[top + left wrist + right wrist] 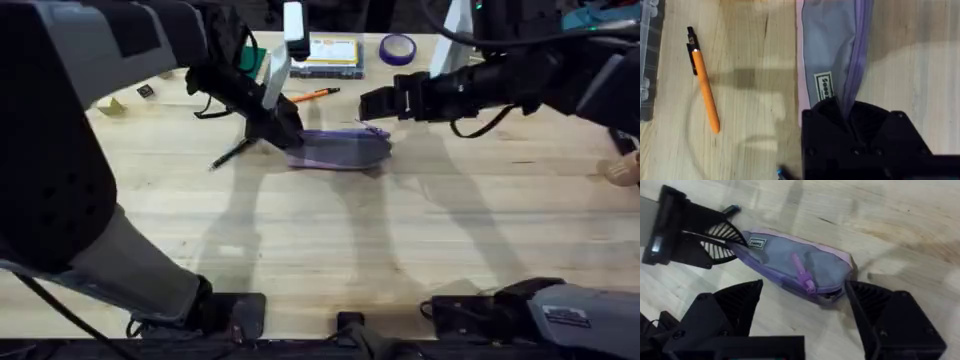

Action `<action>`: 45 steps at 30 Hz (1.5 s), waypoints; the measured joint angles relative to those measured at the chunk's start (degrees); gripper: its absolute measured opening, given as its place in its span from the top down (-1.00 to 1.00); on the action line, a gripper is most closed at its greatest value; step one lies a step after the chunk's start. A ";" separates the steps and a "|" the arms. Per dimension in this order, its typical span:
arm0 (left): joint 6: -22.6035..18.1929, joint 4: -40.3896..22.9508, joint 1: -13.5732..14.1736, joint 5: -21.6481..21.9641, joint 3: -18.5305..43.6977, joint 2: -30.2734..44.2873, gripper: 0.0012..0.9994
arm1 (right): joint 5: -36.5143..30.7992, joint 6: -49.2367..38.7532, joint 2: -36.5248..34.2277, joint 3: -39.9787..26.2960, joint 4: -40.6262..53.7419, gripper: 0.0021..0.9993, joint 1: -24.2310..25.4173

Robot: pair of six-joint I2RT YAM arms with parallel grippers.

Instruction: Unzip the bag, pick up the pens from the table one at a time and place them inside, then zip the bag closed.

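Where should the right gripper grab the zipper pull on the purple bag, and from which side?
Judging by the right wrist view, grip the zipper pull by its loose purple tab, coming from above with one of the fingers on each flat face. It lies on top of the bag, near the free end; the left gripper clamps the opposite end, anchoring it.

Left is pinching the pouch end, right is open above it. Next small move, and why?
Probably lower the right gripper onto the zipper pull and close. The left gripper clamps the bag at its end, the pull lies exposed on top, and the orange pen lies on the table.
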State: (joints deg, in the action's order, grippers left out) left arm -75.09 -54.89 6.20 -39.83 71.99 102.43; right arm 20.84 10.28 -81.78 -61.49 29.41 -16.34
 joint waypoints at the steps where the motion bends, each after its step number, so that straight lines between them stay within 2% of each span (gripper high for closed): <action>1: 0.00 0.00 0.00 0.00 0.00 -0.02 0.92 | 0.00 -0.02 -1.15 0.00 -0.67 -0.99 0.00; 16: 0.00 0.00 0.00 0.00 0.00 0.00 0.92 | 0.55 -1.53 -6.01 -0.09 -2.82 -0.96 -2.50; 20: 0.00 0.00 0.00 0.00 0.00 -0.02 0.92 | 0.64 -1.73 -6.89 -0.09 -2.64 -0.66 -2.51; 26: 0.00 -0.07 0.00 0.00 0.00 0.00 0.92 | 0.61 -1.76 -6.91 -0.09 -2.42 0.04 -2.51; 30: 0.00 -0.11 0.00 0.00 0.00 -0.01 0.92 | 0.66 -1.74 -6.91 -0.09 -2.39 0.41 -2.51; 35: 0.00 -0.13 0.00 0.00 0.00 0.00 0.92 | 0.68 -1.77 -6.91 -0.09 -1.99 0.56 -2.51; 39: 0.00 -0.13 0.00 0.00 0.00 -0.01 0.92 | 0.63 -1.74 -6.91 -0.09 -1.94 0.90 -2.51; 45: 0.00 -0.13 0.00 0.00 0.00 0.00 0.92 | 0.66 -1.77 -6.91 -0.11 -1.94 0.94 -2.51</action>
State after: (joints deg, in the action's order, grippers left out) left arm -75.09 -55.02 6.20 -39.83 71.99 102.43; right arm 21.50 8.51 -88.68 -61.60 27.46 -18.85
